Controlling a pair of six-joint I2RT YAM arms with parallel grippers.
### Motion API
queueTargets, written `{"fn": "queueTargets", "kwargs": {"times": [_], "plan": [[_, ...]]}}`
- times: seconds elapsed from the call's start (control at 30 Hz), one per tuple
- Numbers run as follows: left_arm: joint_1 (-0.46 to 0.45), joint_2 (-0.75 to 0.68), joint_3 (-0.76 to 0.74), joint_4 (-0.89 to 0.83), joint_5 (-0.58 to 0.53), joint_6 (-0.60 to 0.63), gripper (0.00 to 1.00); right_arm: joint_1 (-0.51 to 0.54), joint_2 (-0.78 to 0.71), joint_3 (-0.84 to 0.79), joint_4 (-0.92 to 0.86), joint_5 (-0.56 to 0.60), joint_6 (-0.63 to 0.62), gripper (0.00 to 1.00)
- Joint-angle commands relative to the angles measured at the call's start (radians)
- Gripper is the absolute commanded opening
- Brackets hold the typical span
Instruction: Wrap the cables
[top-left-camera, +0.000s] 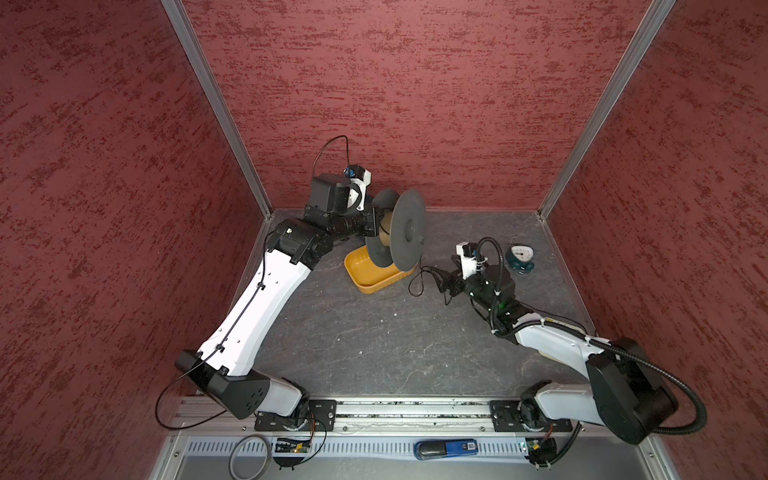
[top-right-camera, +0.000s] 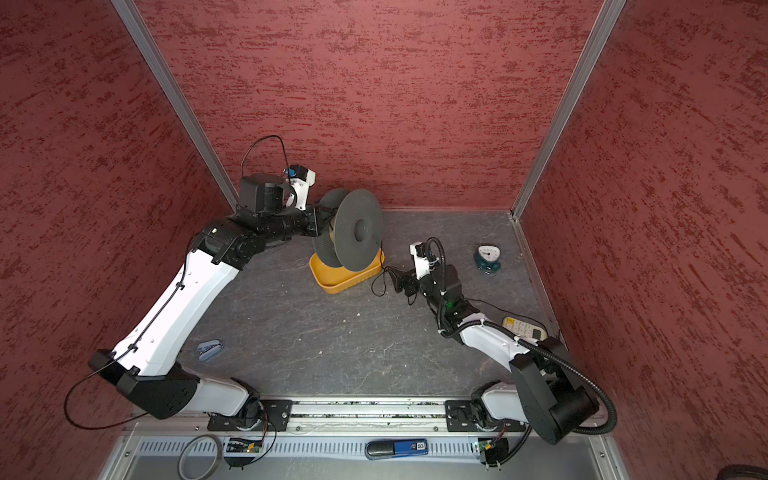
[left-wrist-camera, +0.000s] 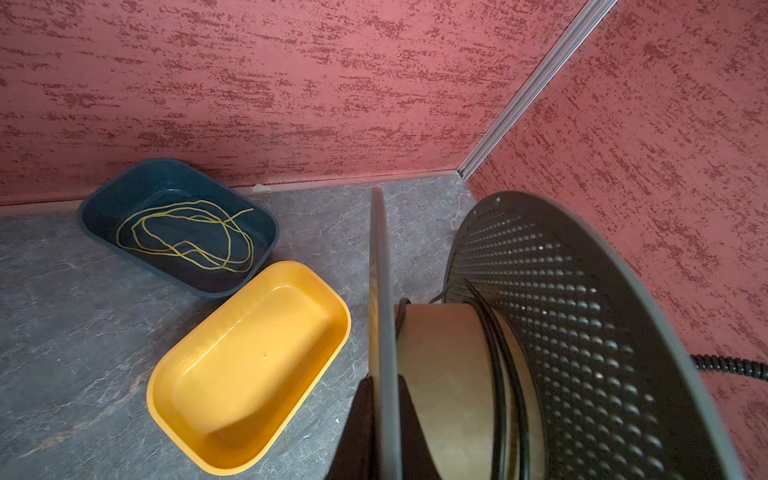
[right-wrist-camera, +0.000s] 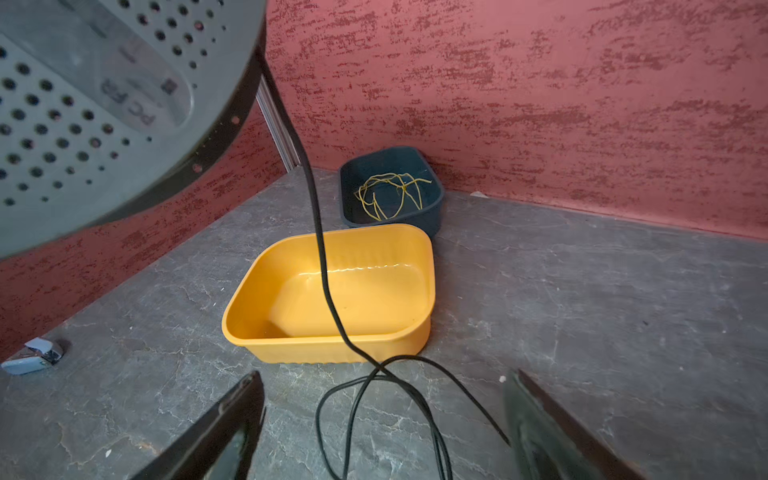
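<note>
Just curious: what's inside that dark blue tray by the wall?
The tray holds only a loose tangle of yellow-green wire. In both top views the spool hides it.

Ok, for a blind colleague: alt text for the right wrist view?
A thin black cable hangs from a perforated spool, passes in front of a yellow tray and loops in the air between the fingers of the open right gripper.

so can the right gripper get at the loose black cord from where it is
Probably yes. The right gripper is open, well above the table, with loops of the black cord hanging between its fingers; nothing blocks them. The yellow tray sits beyond the loops.
</note>
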Motion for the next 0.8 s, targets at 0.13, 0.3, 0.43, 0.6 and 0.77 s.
{"fn": "queueTargets", "kwargs": {"times": [0.13, 0.3, 0.43, 0.6, 0.77], "plan": [[0.009, -0.051, 0.023, 0.109, 0.072, -0.056, 0.0, -0.002, 0.1, 0.04, 0.197, -0.143, -0.014, 0.8], [0.014, -0.063, 0.013, 0.113, 0.09, -0.074, 0.0, -0.002, 0.206, 0.076, 0.258, -0.168, -0.019, 0.78], [0.023, -0.072, -0.003, 0.126, 0.113, -0.093, 0.0, -0.003, 0.285, 0.1, 0.324, -0.172, 0.028, 0.75], [0.028, -0.07, -0.008, 0.125, 0.116, -0.099, 0.0, 0.0, 0.352, 0.135, 0.364, -0.176, 0.081, 0.67], [0.04, -0.064, -0.009, 0.128, 0.119, -0.111, 0.0, 0.002, 0.384, 0.163, 0.345, -0.174, 0.117, 0.41]]}}
